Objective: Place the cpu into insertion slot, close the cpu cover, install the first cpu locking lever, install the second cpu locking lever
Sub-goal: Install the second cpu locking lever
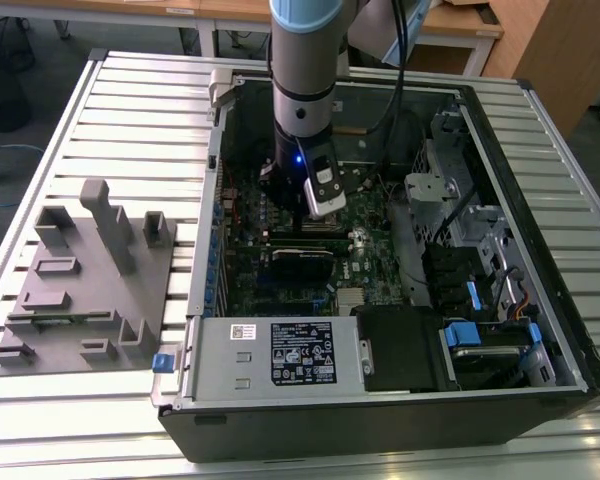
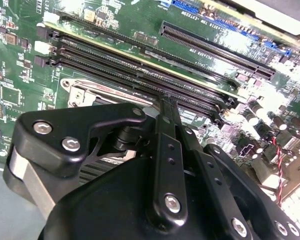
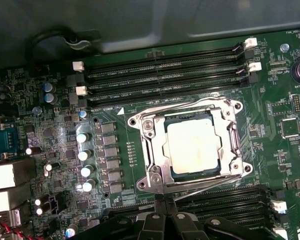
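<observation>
The cpu (image 3: 194,146), a pale square metal chip, lies flat in the insertion slot (image 3: 140,121) on the green board. The cpu cover (image 3: 151,150), a silver frame with a square window, lies down around the chip. Thin metal lever rods run along two sides of the socket, one (image 3: 182,106) toward the memory slots and one (image 3: 207,184) on the gripper's side. My gripper (image 3: 165,202) hangs just beside the socket's edge with its black fingers (image 2: 162,150) pressed together and nothing visible between them. In the exterior view the gripper (image 1: 298,222) is low inside the open computer case.
Long black memory slots (image 3: 165,70) run on both sides of the socket. A row of capacitors (image 3: 85,155) stands nearby. A long black card (image 1: 300,262), a power supply (image 1: 280,352) and drive bays (image 1: 480,300) fill the case. A grey fixture tray (image 1: 90,280) sits at the exterior view's left.
</observation>
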`<move>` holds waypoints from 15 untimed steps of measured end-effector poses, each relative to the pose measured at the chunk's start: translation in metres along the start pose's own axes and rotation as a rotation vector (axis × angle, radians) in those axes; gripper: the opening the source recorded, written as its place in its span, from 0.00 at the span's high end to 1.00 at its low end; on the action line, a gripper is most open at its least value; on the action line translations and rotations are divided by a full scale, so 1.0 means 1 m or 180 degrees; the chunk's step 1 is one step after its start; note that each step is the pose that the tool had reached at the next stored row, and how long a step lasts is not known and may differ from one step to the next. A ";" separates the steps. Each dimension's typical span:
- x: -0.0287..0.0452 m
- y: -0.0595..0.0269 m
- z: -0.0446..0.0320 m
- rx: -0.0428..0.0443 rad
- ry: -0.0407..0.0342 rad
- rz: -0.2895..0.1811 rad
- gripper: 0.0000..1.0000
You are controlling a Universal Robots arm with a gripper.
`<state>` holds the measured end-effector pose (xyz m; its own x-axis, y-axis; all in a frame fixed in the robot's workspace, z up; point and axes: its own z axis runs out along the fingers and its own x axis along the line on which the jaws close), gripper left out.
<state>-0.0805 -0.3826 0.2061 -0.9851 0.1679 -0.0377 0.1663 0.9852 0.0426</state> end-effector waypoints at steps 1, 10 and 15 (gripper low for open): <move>0.0004 -0.0001 0.0000 -0.0003 0.0001 0.0000 0.90; 0.0027 0.0011 0.0002 -0.0040 0.0007 -0.0010 0.90; 0.0030 0.0016 0.0003 -0.0052 0.0009 -0.0014 0.90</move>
<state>-0.0832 -0.3805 0.2057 -0.9859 0.1635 -0.0349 0.1612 0.9852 0.0589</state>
